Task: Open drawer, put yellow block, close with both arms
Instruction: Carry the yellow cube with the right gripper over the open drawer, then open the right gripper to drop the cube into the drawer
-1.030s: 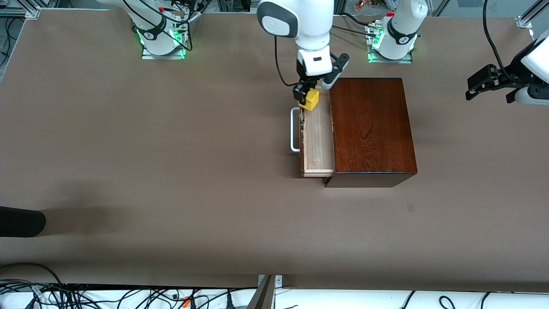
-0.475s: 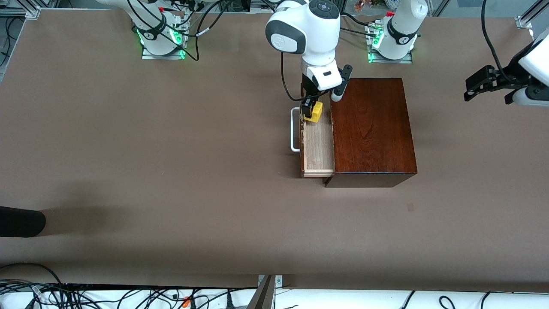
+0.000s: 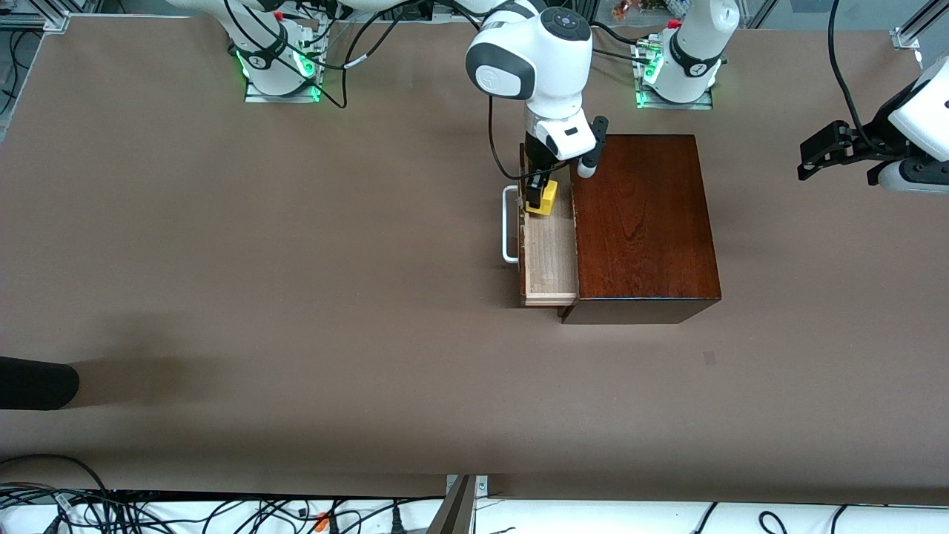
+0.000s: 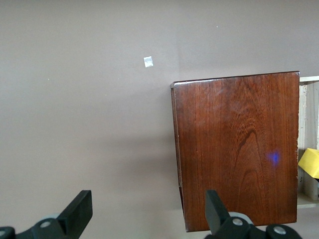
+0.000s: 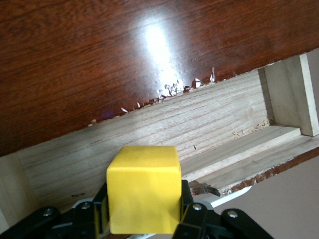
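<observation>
Brown matte tabletop (image 3: 296,259) carries 1 glossy mahogany wooden box (image 3: 641,222), its pale light-wood drawer (image 3: 550,252) pulled out toward the right arm's end, white U-shaped bar handle (image 3: 507,225) leading. Over that drawer's end nearest the bases, the right gripper (image 3: 535,194) clenches the small bright yellow cube (image 3: 544,198). Off toward the left arm's end, the left gripper (image 3: 814,154) waits, fingers (image 4: 77,211) spread, holding nothing.
</observation>
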Robot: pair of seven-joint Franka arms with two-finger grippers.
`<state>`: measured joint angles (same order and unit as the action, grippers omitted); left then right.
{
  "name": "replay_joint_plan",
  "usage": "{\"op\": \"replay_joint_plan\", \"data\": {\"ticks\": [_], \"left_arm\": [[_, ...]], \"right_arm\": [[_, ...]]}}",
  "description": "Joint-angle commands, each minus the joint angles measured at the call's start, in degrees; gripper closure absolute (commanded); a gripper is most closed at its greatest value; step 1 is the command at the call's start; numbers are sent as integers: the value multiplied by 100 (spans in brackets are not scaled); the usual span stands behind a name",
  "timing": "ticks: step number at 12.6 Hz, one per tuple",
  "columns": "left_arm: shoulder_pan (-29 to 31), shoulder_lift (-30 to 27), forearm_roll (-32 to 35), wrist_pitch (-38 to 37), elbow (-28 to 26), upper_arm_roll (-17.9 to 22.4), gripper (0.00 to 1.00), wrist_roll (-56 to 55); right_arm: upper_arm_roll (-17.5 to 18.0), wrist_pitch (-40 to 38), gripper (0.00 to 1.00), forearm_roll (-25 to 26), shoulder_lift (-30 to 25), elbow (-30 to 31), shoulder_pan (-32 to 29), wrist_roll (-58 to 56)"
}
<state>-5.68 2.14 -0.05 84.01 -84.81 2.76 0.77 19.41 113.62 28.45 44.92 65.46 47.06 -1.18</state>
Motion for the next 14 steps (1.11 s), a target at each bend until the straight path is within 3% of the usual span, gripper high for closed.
{"op": "replay_joint_plan", "data": {"ticks": [1, 12, 13, 14], "left_arm": [[-21, 94, -144, -113, 219, 14, 0, -42], [-12, 173, -223, -121, 316, -83, 0, -15], [-12, 173, -258, -139, 316, -92, 0, 2], [-12, 173, -328, -139, 316, -135, 0, 20]], "right_arm": [[-42, -7, 53, 134, 148, -209, 128, -189], [-113, 169, 52, 231, 430, -200, 234, -576], [-130, 169, 44, 231, 422, -200, 208, -646], [-148, 178, 0, 214, 413, -209, 173, -708]]}}
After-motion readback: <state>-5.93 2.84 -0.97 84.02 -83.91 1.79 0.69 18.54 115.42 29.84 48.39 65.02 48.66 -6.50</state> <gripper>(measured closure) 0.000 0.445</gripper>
